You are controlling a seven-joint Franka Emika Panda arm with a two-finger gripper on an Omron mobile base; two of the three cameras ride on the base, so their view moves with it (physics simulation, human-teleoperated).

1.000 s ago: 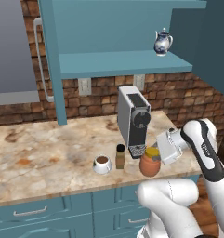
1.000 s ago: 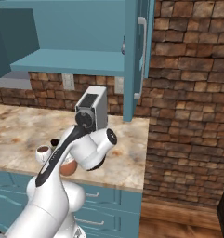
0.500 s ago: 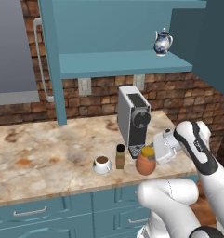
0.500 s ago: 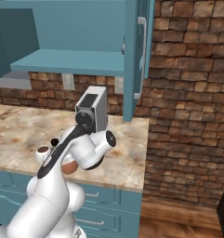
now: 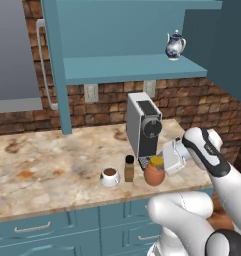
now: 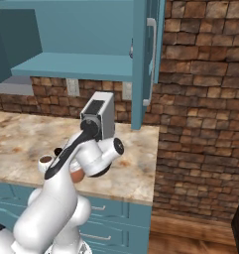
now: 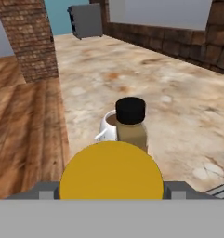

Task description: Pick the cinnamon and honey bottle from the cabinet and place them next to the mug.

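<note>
Tool [image 7: 111, 193] fingers hold honey bottle [image 5: 154, 171]; coffee machine [image 5: 144, 123] just behind.

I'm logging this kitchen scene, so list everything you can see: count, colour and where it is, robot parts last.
honey bottle: one, terracotta-orange with yellow lid, held just above the counter in front of the coffee machine, between the pincer's fingers.
cinnamon: one, brown with black cap, upright between honey bottle and mug.
mug: one, white with dark liquid, on the counter left of the cinnamon.
coffee machine: one, white and grey, by the brick wall.
teapot: one, blue-and-white, on the cabinet shelf.
cabinet: one, teal-blue, above the counter.
counter: one, beige marble, over teal drawers.
pincer: one, at the honey bottle; jaws hold the jar.
</note>
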